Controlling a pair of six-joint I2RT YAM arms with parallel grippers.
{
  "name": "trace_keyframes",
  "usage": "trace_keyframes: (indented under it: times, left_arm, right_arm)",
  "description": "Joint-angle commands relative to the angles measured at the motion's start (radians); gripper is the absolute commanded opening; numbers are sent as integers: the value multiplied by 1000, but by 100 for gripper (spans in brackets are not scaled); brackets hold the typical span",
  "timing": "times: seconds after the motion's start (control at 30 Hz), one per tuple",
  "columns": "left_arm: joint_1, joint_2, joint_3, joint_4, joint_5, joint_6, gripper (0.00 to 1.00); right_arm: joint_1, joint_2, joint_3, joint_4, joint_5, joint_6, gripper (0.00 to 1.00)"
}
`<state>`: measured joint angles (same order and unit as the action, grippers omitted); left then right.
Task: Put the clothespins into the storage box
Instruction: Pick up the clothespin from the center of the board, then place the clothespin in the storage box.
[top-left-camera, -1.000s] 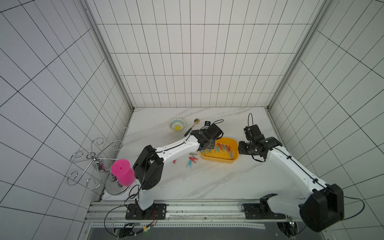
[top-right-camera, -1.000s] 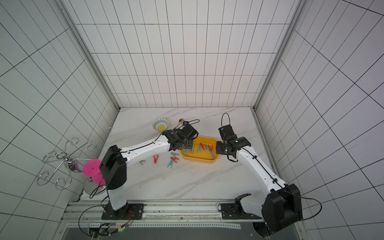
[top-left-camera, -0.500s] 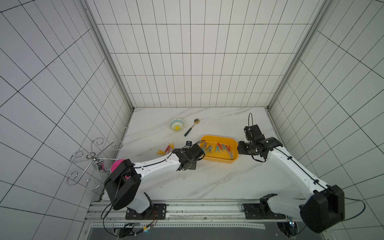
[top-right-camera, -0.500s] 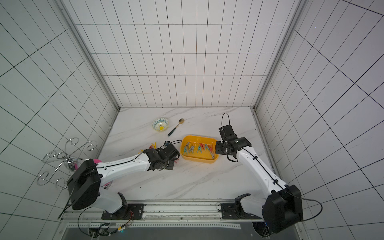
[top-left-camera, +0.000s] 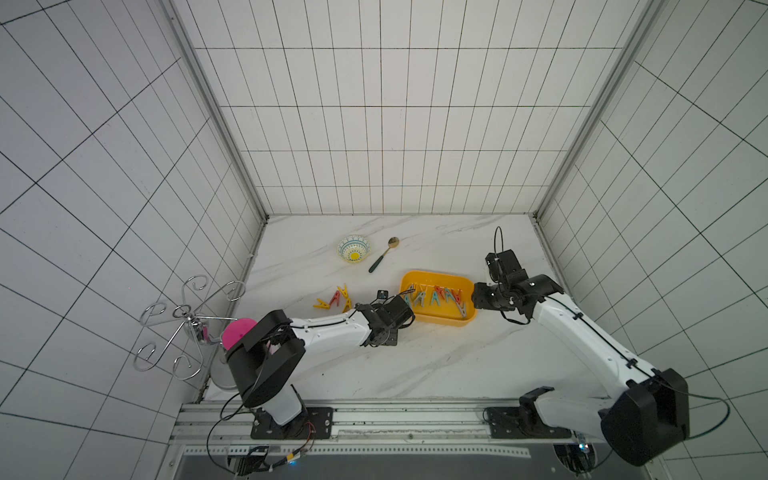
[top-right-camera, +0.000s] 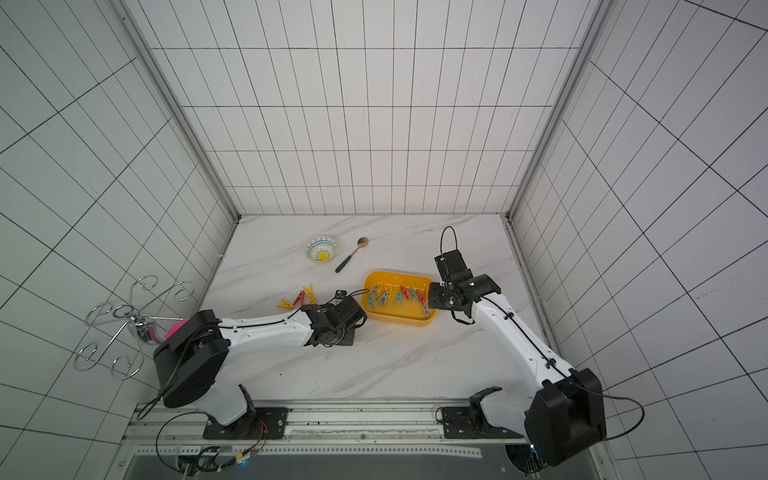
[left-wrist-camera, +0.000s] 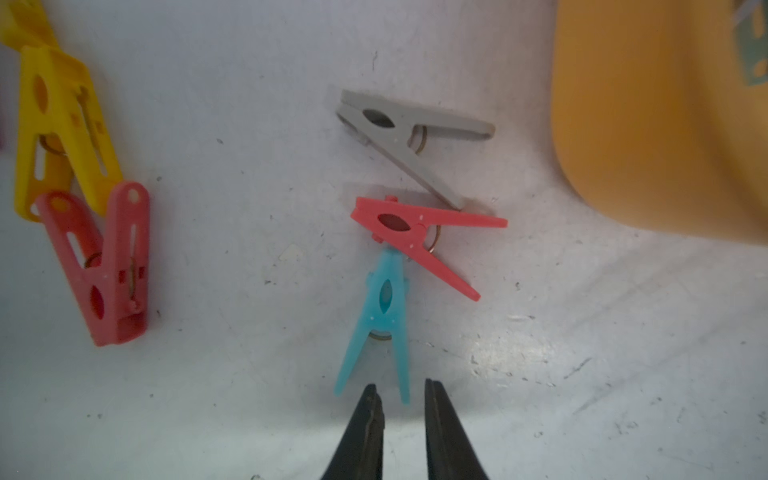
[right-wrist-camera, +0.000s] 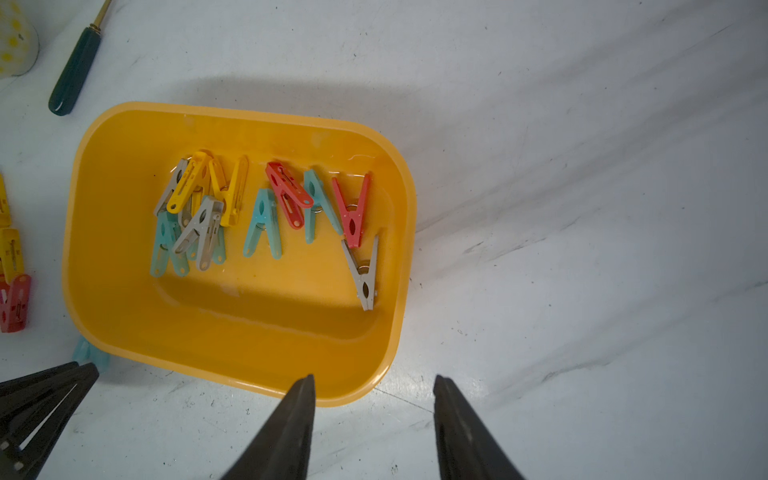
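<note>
Since a second ago the left fingers (left-wrist-camera: 436, 415) have swung off the storage box (left-wrist-camera: 665, 124) and dropped to the counter (left-wrist-camera: 208, 395) just outside its rounded corner, while the right fingers (right-wrist-camera: 295, 415) have stayed put at the box's opposite end. The left fingers stand a narrow gap apart and grip nothing. One leg tip of a teal clothespin (left-wrist-camera: 384, 307) lies right at the mouth of that gap, though the wrist view does not show whether they touch it. The right fingers are spread wide and empty, hovering by the box's rim.

Outward from the left fingers, the teal clothespin's nose touches a red clothespin (left-wrist-camera: 409, 232), and a grey clothespin (left-wrist-camera: 399, 124) lies against the red one. All three are flat on the counter near the box's wall. Farther from the box sit yellow clothespins (left-wrist-camera: 58, 112) with a second red clothespin (left-wrist-camera: 108, 266) against them. About a dozen clothespins (right-wrist-camera: 262, 220) already lie inside the box.

These pegs look light, stiff and smooth, so a nudge at a leg end would likely make one skid or pivot. Squeezing the splayed legs together would load the spring and might flick the peg loose. A pinch across the flat waist by the spring ring seems the steadier hold, with the peg lifted clear of the red one it touches
</note>
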<state>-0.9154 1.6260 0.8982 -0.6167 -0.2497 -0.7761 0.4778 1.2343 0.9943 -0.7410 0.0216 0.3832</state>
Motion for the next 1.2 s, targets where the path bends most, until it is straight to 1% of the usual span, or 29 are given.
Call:
trace_keyframes:
  times: [0.0,0.2,0.4,0.53,0.7,0.83,0.93,1.0,1.17]
  left_arm:
    - [-2,25,5,27,-13,-17,21]
    - [0,60,4,57,-12,-3,17]
    - [3,64,8,55,-17,0,9]
    - [-3,11,8,24,-36,-9,5]
    - [-17,-83,56,-58,-86,-31,5]
    - [-27,-109,155,-101,-105,-14,4]
    - [-26,-77,255,-109,-102,23,5]
    - [-27,-26,339,-117,-97,54,5]
    - [-21,168,552,-148,-97,113,5]
  right_arm:
    - [8,-4,-13,3,8,13,50]
    - [9,3,-10,3,8,13,50]
    - [10,10,-12,3,6,13,50]
    - [10,5,-20,4,9,13,50]
    - [9,7,-18,33,9,14,50]
    - [9,17,-11,37,4,16,50]
    - [9,22,-8,42,7,14,50]
    - [8,25,-9,44,10,13,50]
    - [6,34,-16,46,19,9,51]
